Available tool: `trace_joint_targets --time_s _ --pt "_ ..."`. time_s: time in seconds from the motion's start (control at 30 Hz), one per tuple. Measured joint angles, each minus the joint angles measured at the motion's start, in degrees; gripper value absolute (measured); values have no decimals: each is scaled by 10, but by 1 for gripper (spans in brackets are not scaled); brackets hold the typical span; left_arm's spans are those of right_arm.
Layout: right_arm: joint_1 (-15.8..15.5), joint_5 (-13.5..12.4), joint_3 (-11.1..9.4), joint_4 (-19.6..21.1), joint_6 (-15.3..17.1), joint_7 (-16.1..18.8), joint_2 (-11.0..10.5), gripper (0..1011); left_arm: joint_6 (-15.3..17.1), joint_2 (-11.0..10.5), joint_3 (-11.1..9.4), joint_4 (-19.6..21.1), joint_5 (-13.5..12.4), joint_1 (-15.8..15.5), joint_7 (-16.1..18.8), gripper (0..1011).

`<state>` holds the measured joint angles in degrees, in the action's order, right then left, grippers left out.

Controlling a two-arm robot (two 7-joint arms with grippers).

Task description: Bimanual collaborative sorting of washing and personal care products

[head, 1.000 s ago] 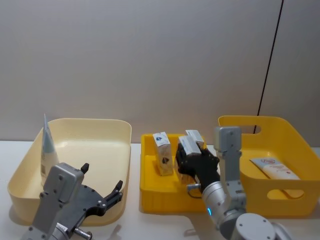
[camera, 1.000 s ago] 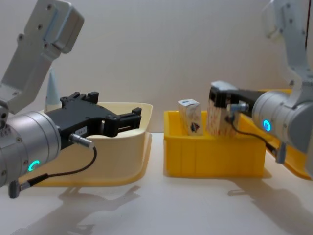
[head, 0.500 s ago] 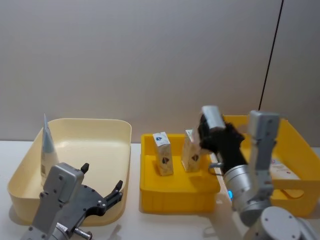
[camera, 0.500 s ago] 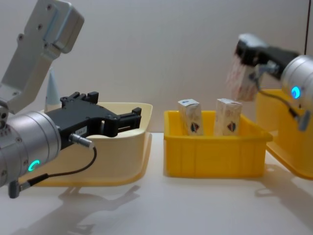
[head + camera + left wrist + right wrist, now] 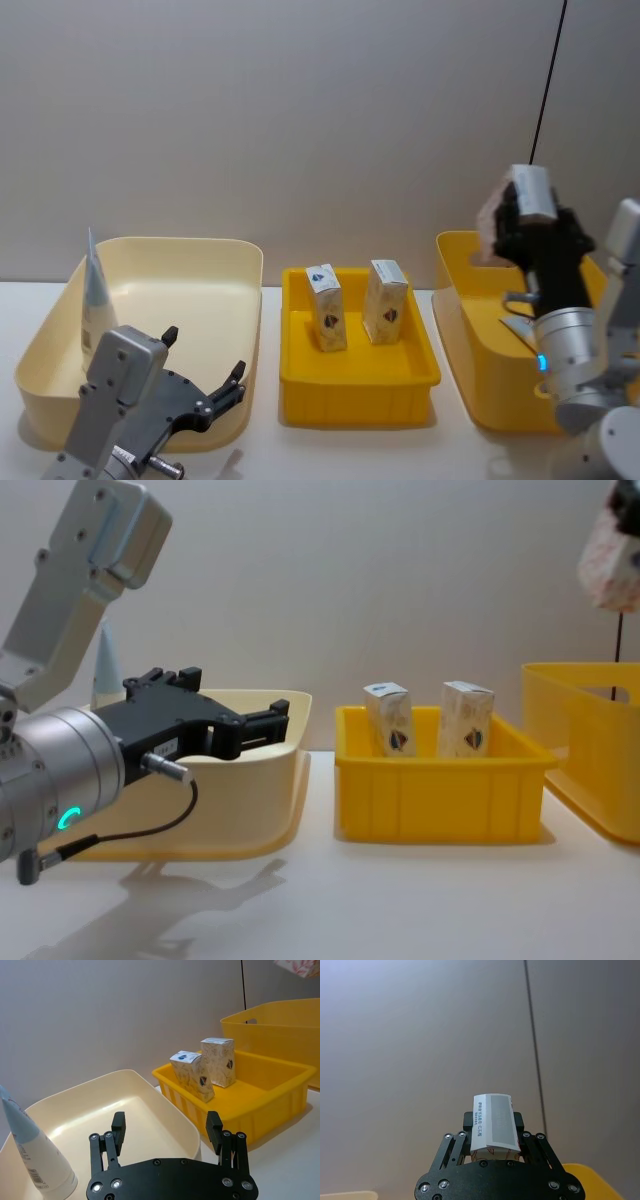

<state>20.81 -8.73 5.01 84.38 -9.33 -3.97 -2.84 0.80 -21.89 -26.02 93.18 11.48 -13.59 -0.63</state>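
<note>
- Head view: the right claw (image 5: 527, 225) is raised above the large yellow plastic crate with handle cut-outs (image 5: 470, 350) at the right of the white desk (image 5: 350, 445), clenched on a small white carton with pinkish print (image 5: 515, 205).
- Two more small white cartons with blue-red print (image 5: 326, 306) (image 5: 385, 301) stand upright, side by side, in the low yellow plastic tray (image 5: 355, 385) in the middle.
- A tall light-blue squeeze tube (image 5: 96, 300) stands cap down against the left wall of the cream plastic basin (image 5: 235, 300) on the left.
- The left claw (image 5: 212, 395) sits low at the near edge of the basin, fingers spread and holding nothing.
- Left wrist view: the left claw's (image 5: 165, 1132) black fingers (image 5: 118, 1129) are apart over the basin's (image 5: 165, 1110) inside, with the tube (image 5: 35, 1160) beside them at the basin wall; the tray (image 5: 270, 1095) with its two cartons (image 5: 192, 1076) (image 5: 218, 1061) lies beyond, and the crate (image 5: 280, 1035) behind that.
- Right wrist view: the right claw (image 5: 492, 1135) grips the held carton (image 5: 493, 1122) between its fingers, the carton's end pointing out against the grey wall (image 5: 420, 1035).
- Chest view: the left claw (image 5: 270, 720) reaches across the basin (image 5: 270, 810), released; the tube's tip (image 5: 106, 665) rises behind it.
- The two cartons (image 5: 390, 718) (image 5: 465, 720) stand in the tray (image 5: 440, 800), and the held carton (image 5: 610, 555) is high at the right edge, above the crate (image 5: 590, 750).
</note>
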Motion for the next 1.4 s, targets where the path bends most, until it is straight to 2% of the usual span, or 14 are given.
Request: trace_joint_targets --time_s 0.23,0.43,0.5,0.67,0.73,0.77,0.97,1.2,1.4 --pt "-11 18 -22 24 11 -24 -8 425 0 0 0 0 0 0 0 1003" --pt "-21 37 -36 47 46 -40 -17 425 0 0 0 0 0 0 0 1003" --pt "-25 44 -39 56 69 -43 -21 424 0 0 0 0 0 0 0 1003" --pt "-28 52 -40 66 99 -43 -27 425 0 0 0 0 0 0 0 1003" --pt "-29 57 -39 71 124 -40 -30 425 0 0 0 0 0 0 0 1003" --pt "-29 57 -39 71 124 -40 -30 425 0 0 0 0 0 0 0 1003" --pt "-26 63 -32 70 177 -27 -34 425 0 0 0 0 0 0 0 1003" --pt "-20 69 -25 52 215 -21 -31 425 0 0 0 0 0 0 0 1003" --pt "-17 75 -23 37 230 -23 -25 425 0 0 0 0 0 0 0 1003"
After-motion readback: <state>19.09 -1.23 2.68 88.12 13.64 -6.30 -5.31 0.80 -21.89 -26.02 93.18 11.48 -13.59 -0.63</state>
